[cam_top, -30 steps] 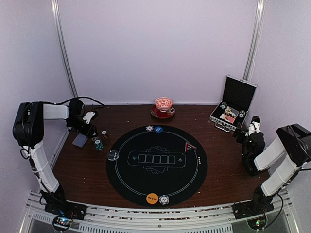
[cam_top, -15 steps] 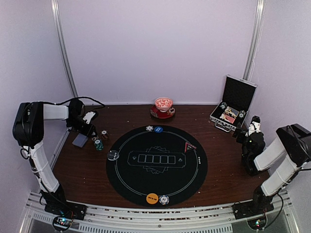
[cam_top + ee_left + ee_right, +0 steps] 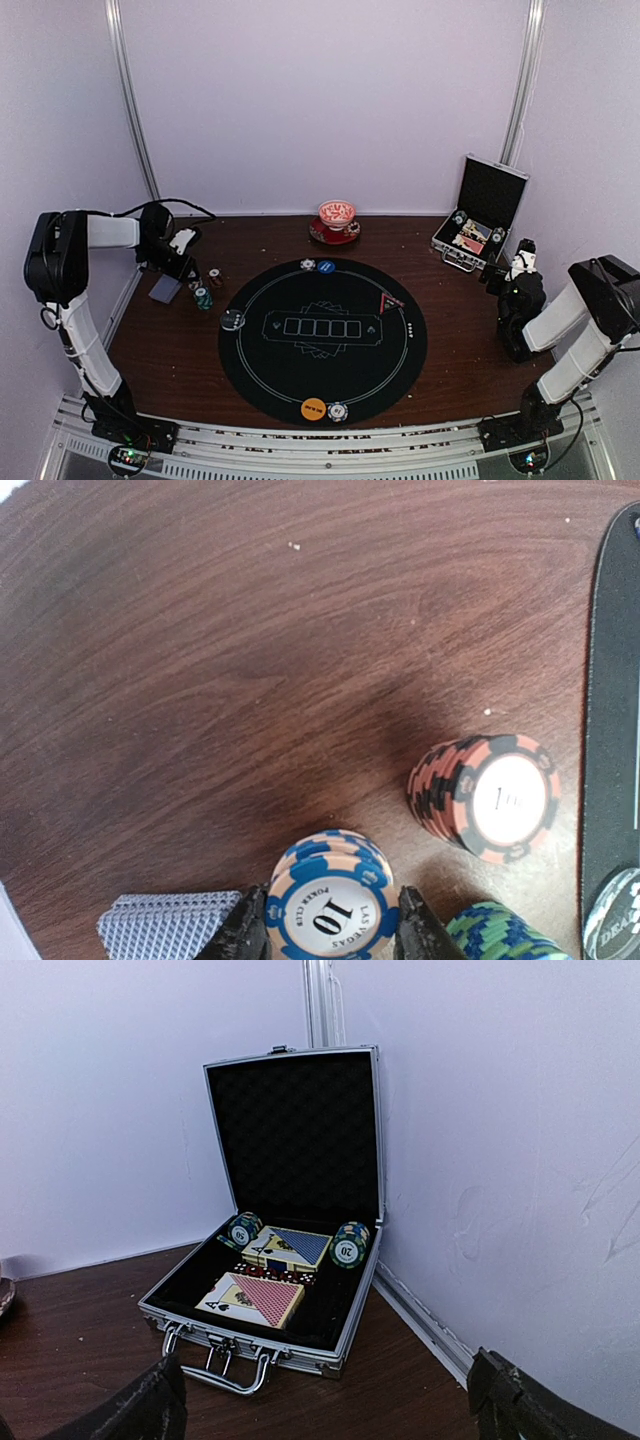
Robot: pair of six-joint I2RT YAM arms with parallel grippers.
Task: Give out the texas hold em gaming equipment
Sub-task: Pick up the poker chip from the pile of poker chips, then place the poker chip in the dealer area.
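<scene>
Left wrist view, left gripper (image 3: 332, 932) closed on blue-and-white striped-edge poker chip stack (image 3: 330, 900) on dark wooden tabletop (image 3: 250, 660), red-and-black chip stack (image 3: 485, 798) near, right gripper (image 3: 330, 1405) wide open, empty, before silver-edged black case (image 3: 290, 1140)

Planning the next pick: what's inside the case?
Inside the case: a blue deck, a red deck, chips marked 50 and 20 at the back, and small red pieces between the decks. Anything under the decks is covered.
</scene>
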